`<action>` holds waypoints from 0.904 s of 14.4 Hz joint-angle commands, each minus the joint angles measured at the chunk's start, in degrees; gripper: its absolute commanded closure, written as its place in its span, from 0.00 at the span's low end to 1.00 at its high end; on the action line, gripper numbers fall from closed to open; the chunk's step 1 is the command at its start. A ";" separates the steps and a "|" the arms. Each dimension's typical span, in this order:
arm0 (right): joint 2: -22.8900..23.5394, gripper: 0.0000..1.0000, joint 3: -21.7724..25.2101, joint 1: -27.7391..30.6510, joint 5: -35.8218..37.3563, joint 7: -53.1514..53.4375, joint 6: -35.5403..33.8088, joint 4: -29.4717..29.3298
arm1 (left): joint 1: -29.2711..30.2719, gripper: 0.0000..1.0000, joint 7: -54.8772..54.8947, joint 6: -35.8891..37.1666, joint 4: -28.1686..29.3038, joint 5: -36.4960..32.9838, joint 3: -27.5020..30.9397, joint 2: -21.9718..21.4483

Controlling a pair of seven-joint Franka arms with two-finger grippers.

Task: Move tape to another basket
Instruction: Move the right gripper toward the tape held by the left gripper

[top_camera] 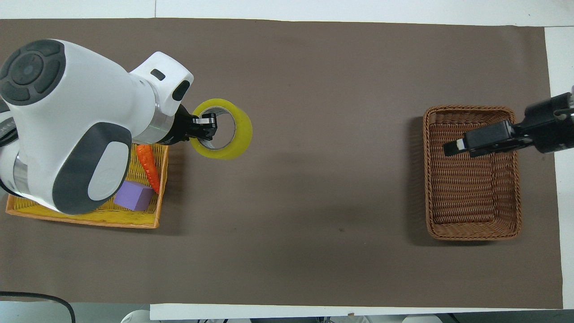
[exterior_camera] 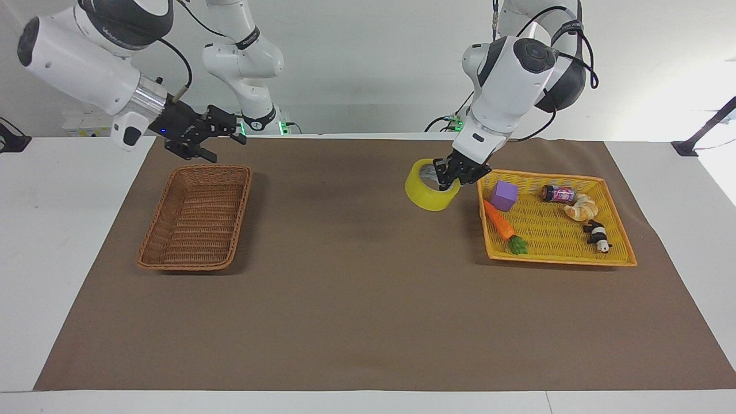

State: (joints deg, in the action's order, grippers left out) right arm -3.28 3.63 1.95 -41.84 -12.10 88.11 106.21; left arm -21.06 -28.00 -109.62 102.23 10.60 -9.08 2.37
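Observation:
The tape [exterior_camera: 425, 194] is a yellow roll with a white core. My left gripper [exterior_camera: 449, 179] is shut on its rim, one finger inside the core. It holds the roll tilted, high above the brown mat, beside the yellow tray on the side toward the right arm's end. It also shows in the overhead view [top_camera: 241, 134], with the left gripper [top_camera: 207, 128]. The brown wicker basket [exterior_camera: 185, 266] stands empty at the right arm's end, also in the overhead view [top_camera: 471, 108]. My right gripper [exterior_camera: 223, 140] is open and empty, up in the air over the basket [top_camera: 454, 146].
The flat yellow tray [exterior_camera: 624, 261] holds a carrot [exterior_camera: 499, 221], a purple cube [exterior_camera: 503, 195], a small can [exterior_camera: 556, 194], a croissant [exterior_camera: 581, 208] and a panda toy [exterior_camera: 598, 236]. The brown mat [exterior_camera: 356, 287] covers the table between the tray and the basket.

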 commanded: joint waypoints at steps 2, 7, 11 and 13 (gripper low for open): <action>-0.77 0.01 -0.20 -9.64 -14.11 1.29 14.76 5.50 | -3.20 1.00 -1.00 0.19 -1.16 0.65 0.82 0.45; 4.68 0.01 -0.20 -22.23 -25.99 0.33 31.57 5.86 | -3.11 1.00 -0.74 1.78 -1.25 0.04 0.91 0.36; 6.87 0.01 -0.12 -26.02 -30.65 0.32 35.28 5.86 | -2.58 1.00 -0.39 2.83 -0.46 -0.05 0.91 -0.08; 8.37 0.01 -0.20 -27.94 -34.61 0.32 37.91 5.50 | -2.49 1.00 -0.39 3.62 -0.72 -1.10 1.00 0.01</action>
State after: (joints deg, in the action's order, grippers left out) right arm 3.91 3.10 -24.37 -73.01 -11.06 123.96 111.79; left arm -23.59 -28.52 -107.65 102.29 10.35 -8.49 2.45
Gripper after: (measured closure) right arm 0.004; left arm 0.780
